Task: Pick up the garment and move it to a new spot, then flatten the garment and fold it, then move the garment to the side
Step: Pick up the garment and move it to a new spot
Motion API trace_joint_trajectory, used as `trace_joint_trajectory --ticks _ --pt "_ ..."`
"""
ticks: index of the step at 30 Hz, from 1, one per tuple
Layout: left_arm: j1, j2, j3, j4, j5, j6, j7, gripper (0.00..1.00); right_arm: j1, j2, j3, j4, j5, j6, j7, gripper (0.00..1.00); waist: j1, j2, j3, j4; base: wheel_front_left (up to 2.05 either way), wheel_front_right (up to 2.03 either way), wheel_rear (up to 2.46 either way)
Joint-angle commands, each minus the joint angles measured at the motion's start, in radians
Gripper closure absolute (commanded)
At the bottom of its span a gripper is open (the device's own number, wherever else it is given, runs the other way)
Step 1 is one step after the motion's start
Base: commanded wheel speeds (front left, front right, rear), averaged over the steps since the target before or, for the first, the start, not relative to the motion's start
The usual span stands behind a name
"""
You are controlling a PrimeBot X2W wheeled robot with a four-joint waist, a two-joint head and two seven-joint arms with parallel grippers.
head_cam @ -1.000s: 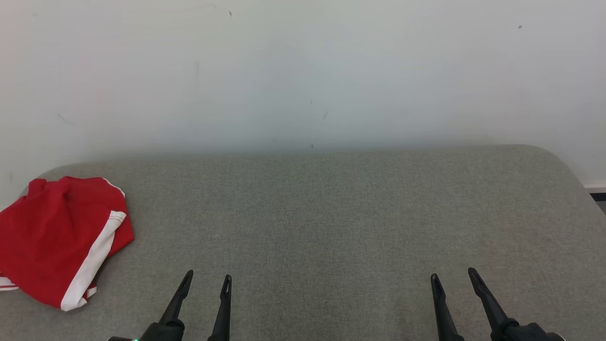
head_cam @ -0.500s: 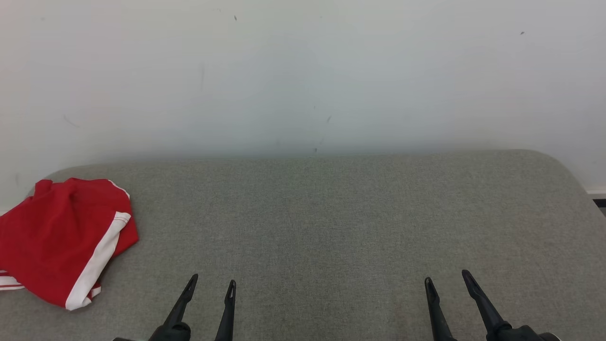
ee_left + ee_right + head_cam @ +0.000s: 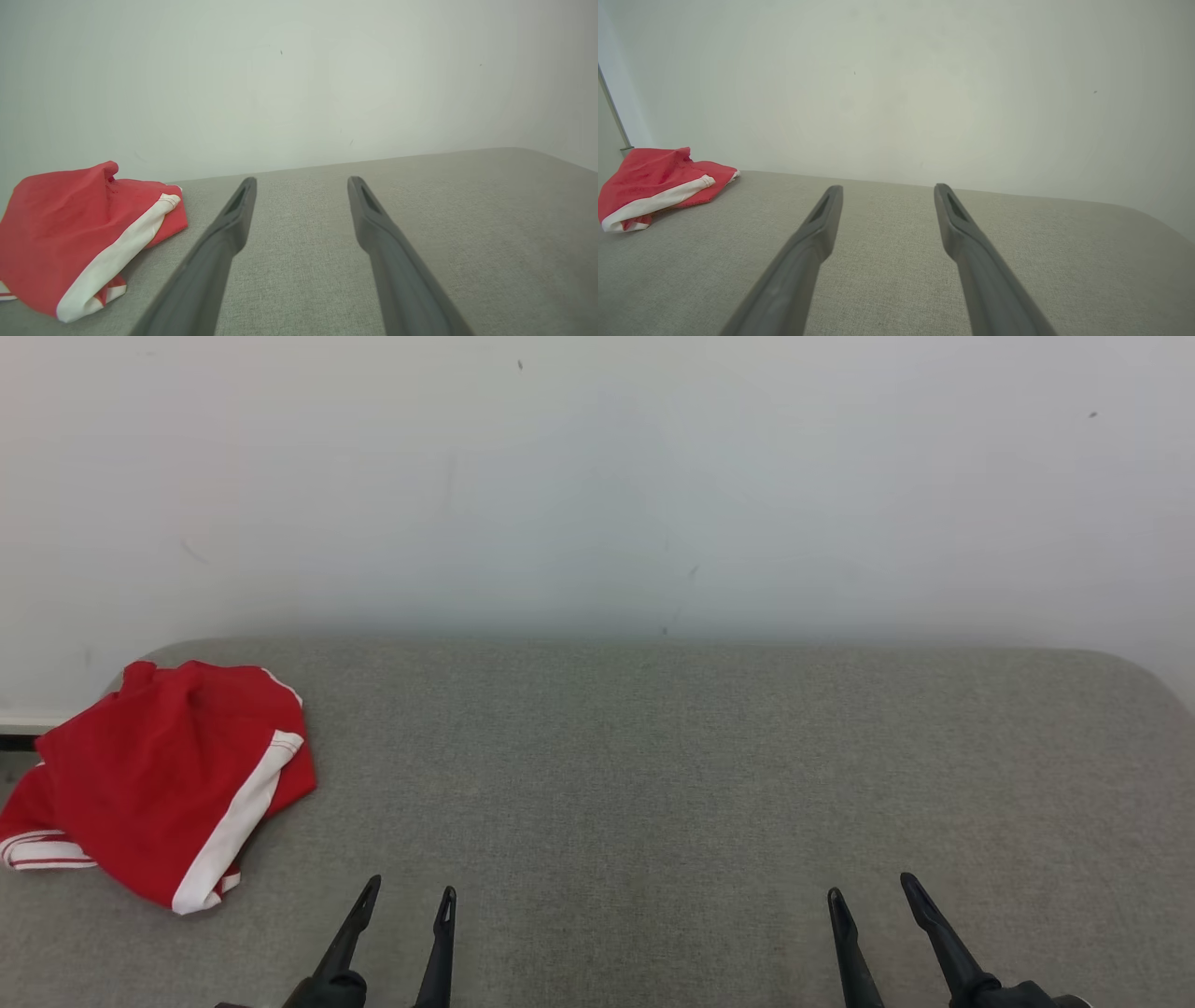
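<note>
The garment is a crumpled red piece with white trim, lying at the far left of the grey padded table. It also shows at the left in the left wrist view and, smaller, in the right wrist view. My left gripper hangs open near the table's front edge, to the right of the garment and apart from it. My right gripper is open at the lower right, with nothing between its fingers. Both pairs of fingers point toward the wall over bare fabric.
A plain white wall rises right behind the table. The table has rounded back corners, and its left edge lies close to the garment. A strip of dark floor shows past that left edge.
The whole picture has slid to the right, so the camera has turned left; the garment now sits further into view. Both grippers stay open and hold their places at the bottom.
</note>
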Motion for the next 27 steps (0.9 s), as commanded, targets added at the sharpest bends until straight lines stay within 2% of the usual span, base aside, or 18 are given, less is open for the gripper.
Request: trace_joint_trajectory --ticks 1,13,27 --pt "0.016 -0.002 0.006 -0.003 0.007 0.005 -0.003 0.0 0.009 -0.003 0.003 -0.004 0.008 -0.002 -0.005 0.0 0.0 0.0 0.003 0.031 0.0 0.0 0.0" --pt "0.008 -0.002 0.041 -0.023 0.007 0.005 -0.003 0.0 -0.01 -0.002 0.022 -0.011 0.023 -0.002 -0.004 0.0 0.0 0.0 0.02 0.172 0.0 0.0 0.0" --pt "-0.006 -0.006 0.076 -0.046 -0.003 0.01 -0.003 0.0 -0.03 -0.002 0.065 -0.012 0.042 -0.002 -0.004 0.0 0.0 0.0 0.04 0.262 0.0 0.0 0.0"
